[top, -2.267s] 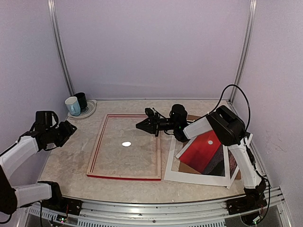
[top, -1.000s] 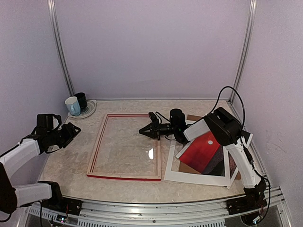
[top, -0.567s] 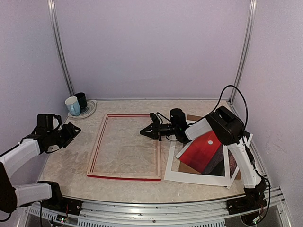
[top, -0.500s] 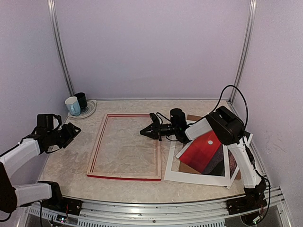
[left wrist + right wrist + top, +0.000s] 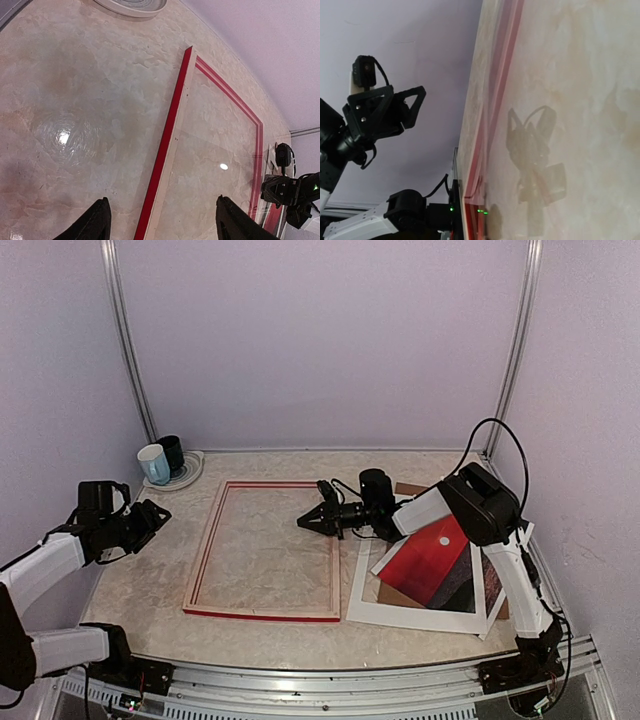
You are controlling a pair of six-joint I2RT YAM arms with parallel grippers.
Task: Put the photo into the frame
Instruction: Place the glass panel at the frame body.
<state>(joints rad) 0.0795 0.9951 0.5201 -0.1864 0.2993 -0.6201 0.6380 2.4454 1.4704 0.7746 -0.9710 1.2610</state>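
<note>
Glossy stone-look table, painted wood frame, paper and card

The table (image 5: pixel 150 570) looked like smooth, polished marbled stone and caught lamp glare at the lower left of the left wrist view. The frame (image 5: pixel 260 614) had smooth red-painted outer sides and a pale, matt bare-wood top face. At lower right, the photo (image 5: pixel 425 560) looked smooth, the mat (image 5: pixel 400 615) was matt white card, and the board (image 5: pixel 400 595) was dull brown cardboard. The mug (image 5: pixel 153 464) at upper left looked glazed.

No text, label or number is legible anywhere.
</note>
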